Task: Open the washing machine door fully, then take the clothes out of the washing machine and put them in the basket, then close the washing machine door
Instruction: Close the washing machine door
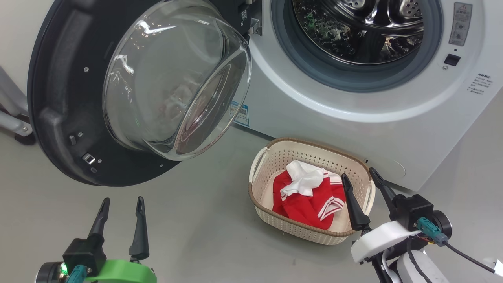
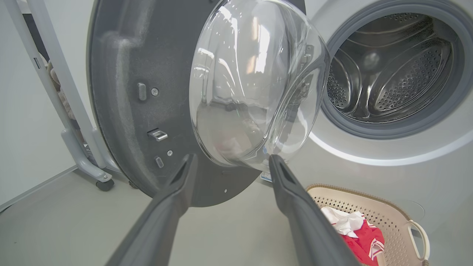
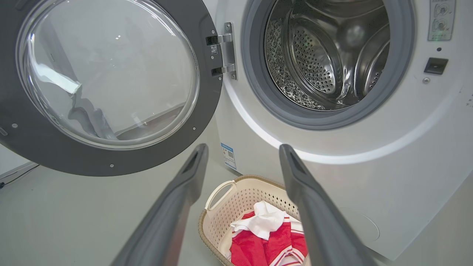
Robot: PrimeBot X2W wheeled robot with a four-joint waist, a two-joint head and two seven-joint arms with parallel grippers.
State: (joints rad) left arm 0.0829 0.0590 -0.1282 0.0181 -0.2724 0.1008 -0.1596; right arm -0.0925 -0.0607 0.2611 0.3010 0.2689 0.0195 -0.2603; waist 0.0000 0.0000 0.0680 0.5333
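On the floor before the washer (image 1: 353, 129), the basket (image 1: 275, 157) holds the clothes (image 1: 310, 200); the door (image 1: 59, 98) stands open. The left gripper (image 1: 122, 199) and right gripper (image 1: 358, 173) are wide, holding nothing.

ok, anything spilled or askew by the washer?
Nothing stands out. The clothes sit bundled inside the basket, which stands upright on the floor; the washing machine door hangs wide open and the drum looks empty.

One finger of the right gripper (image 1: 358, 173) hides part of the basket (image 1: 298, 142) and the clothes' (image 1: 302, 206) edge; beyond it, the washing machine's (image 1: 334, 129) small print (image 1: 480, 84) is unreadable.
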